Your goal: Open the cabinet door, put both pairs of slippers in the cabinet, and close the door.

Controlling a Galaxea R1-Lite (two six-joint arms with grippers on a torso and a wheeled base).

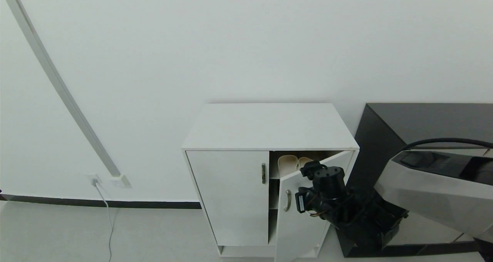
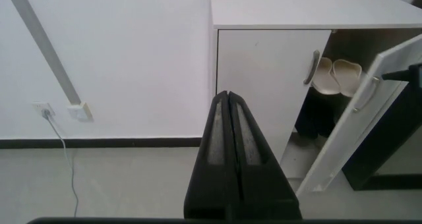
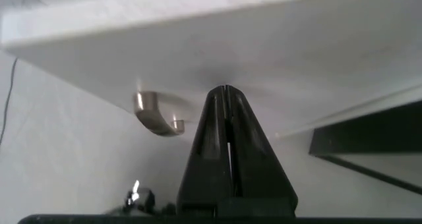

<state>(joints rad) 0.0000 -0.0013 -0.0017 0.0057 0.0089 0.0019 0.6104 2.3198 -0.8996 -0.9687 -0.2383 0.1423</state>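
Observation:
The white cabinet (image 1: 269,125) stands against the wall with its left door (image 1: 227,192) closed and its right door (image 1: 304,223) swung partly open. A pair of cream slippers (image 1: 288,163) leans on the top shelf inside, the same slippers (image 2: 336,76) showing in the left wrist view. My right gripper (image 1: 308,168) is shut, its tip against the outer face of the open door (image 3: 264,46) near the metal handle (image 3: 155,115). My left gripper (image 2: 228,95) is shut on nothing and hangs well back from the cabinet (image 2: 310,6), in front of the closed door.
A black unit (image 1: 385,131) stands directly right of the cabinet, close behind the open door. On the wall to the left are a socket with a cable (image 1: 94,180) and a slanted white trunking (image 1: 57,84). Bare floor lies left of the cabinet.

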